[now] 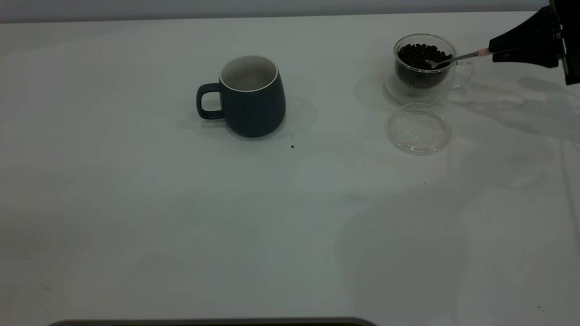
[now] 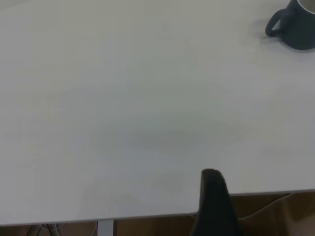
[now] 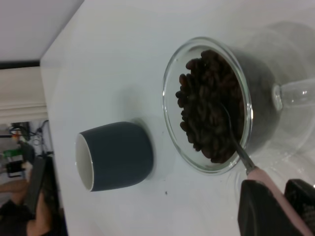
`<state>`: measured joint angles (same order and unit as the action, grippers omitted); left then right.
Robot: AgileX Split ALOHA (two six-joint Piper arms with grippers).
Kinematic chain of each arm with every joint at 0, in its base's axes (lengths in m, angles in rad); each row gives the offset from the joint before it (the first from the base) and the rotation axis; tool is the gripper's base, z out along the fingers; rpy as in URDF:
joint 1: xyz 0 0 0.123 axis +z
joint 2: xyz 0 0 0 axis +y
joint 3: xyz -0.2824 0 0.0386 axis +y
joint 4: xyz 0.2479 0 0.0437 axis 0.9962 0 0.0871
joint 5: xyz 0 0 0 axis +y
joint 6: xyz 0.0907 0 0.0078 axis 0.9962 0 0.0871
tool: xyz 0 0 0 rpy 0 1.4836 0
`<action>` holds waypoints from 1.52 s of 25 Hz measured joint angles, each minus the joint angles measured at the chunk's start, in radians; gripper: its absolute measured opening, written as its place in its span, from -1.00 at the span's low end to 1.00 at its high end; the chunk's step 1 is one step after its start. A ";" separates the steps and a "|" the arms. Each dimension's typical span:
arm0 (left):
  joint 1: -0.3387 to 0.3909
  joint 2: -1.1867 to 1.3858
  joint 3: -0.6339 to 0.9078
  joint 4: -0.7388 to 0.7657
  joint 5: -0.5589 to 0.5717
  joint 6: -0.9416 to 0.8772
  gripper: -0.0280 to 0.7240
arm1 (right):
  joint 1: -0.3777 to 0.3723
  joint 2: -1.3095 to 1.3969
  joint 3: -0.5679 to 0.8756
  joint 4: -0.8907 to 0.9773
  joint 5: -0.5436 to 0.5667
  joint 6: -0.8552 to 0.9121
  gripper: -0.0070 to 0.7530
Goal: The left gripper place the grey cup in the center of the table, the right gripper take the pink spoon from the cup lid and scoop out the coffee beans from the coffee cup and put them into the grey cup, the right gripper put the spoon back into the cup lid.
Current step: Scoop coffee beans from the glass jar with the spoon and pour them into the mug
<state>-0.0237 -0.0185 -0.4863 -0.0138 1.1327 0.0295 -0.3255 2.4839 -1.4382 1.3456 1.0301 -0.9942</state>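
The grey cup [image 1: 251, 95] stands upright mid-table, handle toward the left, and shows at the far corner of the left wrist view [image 2: 298, 24]. At the back right, the clear coffee cup [image 1: 423, 65] holds a heap of coffee beans [image 1: 417, 53]. My right gripper [image 1: 496, 52] is shut on the pink spoon [image 1: 457, 57] by its handle [image 3: 266, 179]. The spoon's metal bowl is dipped into the coffee beans [image 3: 211, 113]. The cup lid [image 1: 419, 129] lies bare just in front of the coffee cup. My left gripper [image 2: 214, 196] hangs at the table's edge, far from the grey cup.
The white table [image 1: 181, 203] stretches wide around the cups. A tiny dark speck [image 1: 292, 146] lies just in front of the grey cup. A person sits beyond the table's far edge in the right wrist view [image 3: 29, 211].
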 joint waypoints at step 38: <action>0.000 0.000 0.000 0.000 0.000 -0.003 0.58 | -0.040 0.008 0.000 0.117 0.115 0.035 -0.72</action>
<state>-0.0237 -0.0185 -0.4863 -0.0138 1.1327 0.0262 -0.3654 2.4920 -1.4382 1.4629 1.1447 -0.9595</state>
